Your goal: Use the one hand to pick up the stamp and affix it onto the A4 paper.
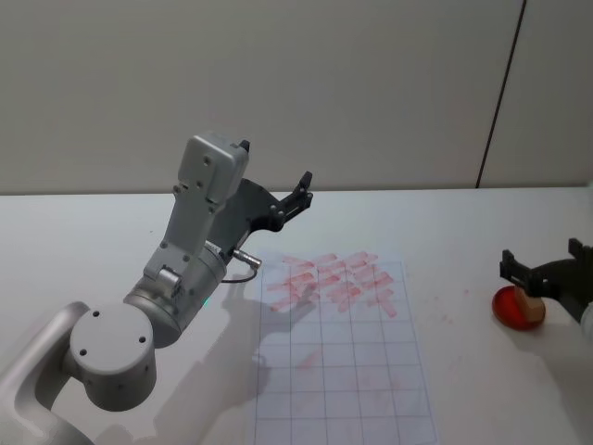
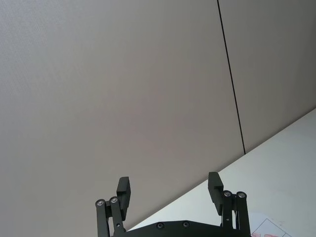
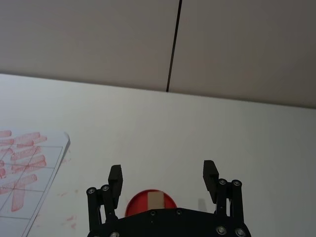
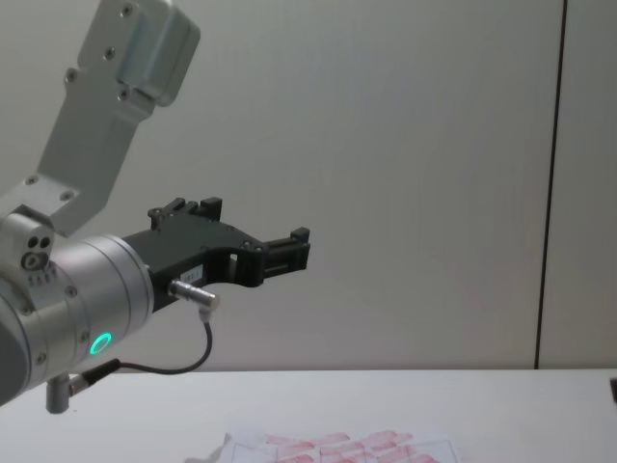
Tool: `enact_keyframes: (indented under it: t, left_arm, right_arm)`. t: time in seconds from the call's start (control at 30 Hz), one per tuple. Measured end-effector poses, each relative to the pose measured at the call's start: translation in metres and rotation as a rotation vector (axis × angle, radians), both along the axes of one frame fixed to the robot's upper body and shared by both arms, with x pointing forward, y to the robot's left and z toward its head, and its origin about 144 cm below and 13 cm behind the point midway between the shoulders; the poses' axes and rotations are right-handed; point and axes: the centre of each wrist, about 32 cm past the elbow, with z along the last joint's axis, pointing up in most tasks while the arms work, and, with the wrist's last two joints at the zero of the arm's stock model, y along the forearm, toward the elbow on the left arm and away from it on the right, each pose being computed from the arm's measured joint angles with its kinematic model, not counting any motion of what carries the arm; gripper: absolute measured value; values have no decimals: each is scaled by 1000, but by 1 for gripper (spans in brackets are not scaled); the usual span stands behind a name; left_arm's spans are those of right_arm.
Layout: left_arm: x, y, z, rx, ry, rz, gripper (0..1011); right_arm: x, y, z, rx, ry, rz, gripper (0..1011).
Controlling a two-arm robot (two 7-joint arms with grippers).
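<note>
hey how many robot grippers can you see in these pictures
2. The left gripper is raised in the air beyond the A4 paper, fingers open. The right gripper is at the table's right side, open above the stamp.

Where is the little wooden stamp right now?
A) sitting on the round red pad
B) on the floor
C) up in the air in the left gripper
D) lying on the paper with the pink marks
A: the stamp stands on the red pad on the table, below the open fingers of the right gripper, well away from the A4 paper; the left gripper is raised and open, holding nothing.
</note>
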Motion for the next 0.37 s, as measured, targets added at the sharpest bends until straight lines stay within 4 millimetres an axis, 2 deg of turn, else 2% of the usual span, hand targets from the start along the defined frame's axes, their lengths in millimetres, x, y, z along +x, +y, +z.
enact_keyframes:
  t: [0.37]
  left_arm:
    - [0, 0, 0, 0, 0, 0, 1001]
  right_arm:
    - [-12, -6, 2, -26, -161, 18, 1001]
